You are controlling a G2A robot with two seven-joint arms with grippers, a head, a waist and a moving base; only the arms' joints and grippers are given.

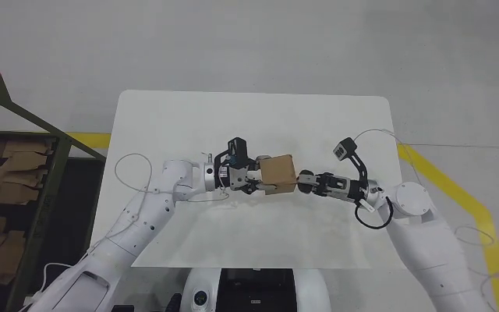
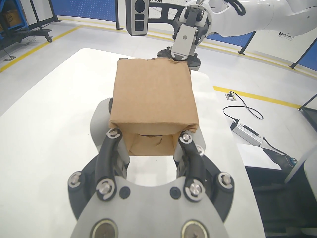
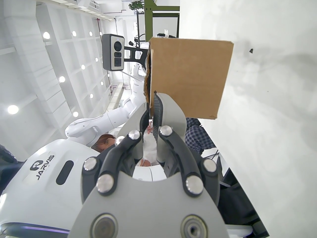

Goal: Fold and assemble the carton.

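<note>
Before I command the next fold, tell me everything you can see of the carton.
The carton is plain brown cardboard, opened into a boxy sleeve with flat, unprinted panels. The end toward the left hand is open and hollow; that hand grips it on both sides. The right hand pinches the ragged opposite edge. It sits between both arms over the white table; it is held clear of the tabletop.
</note>
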